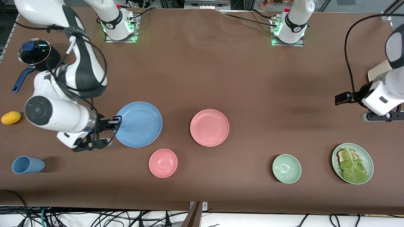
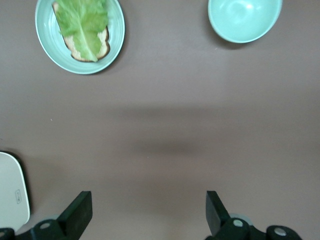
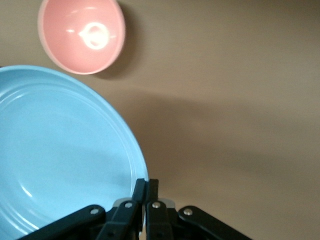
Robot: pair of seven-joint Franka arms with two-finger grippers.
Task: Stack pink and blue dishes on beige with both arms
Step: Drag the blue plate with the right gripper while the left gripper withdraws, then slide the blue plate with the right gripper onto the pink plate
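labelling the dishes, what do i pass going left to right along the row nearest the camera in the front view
blue cup → pink bowl → green bowl → green plate with lettuce

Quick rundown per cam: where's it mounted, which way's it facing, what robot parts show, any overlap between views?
Front view: high, across the table from the bases, looking down; shows both arms, right gripper shut on the blue plate, pink plate.
Left wrist view: on the left wrist, looking down past the open left gripper at bare table, green bowl, lettuce plate.
Right wrist view: along the shut fingers over the blue plate, pink bowl.
Shared: front sees everything; wrist views share nothing.
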